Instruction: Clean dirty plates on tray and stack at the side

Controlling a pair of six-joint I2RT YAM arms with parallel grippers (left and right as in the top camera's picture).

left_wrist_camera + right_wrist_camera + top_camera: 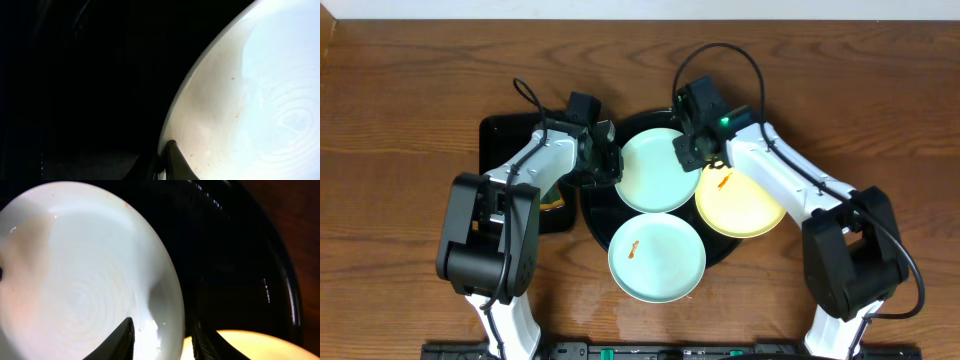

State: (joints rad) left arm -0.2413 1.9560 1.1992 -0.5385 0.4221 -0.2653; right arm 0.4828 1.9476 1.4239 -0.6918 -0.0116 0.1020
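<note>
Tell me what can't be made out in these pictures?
- Overhead: the rectangular black tray is largely covered by the left arm, so most of what lies on it is hidden.
- Left wrist: beside the upper mint-blue plate, everything is too dark to read.
- Right wrist: the yellow plate is cut off by the bottom edge, with its orange smear out of view.

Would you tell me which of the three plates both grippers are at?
The rear mint plate, with the left gripper and right gripper at opposite rims; the front mint plate and yellow plate have none.
</note>
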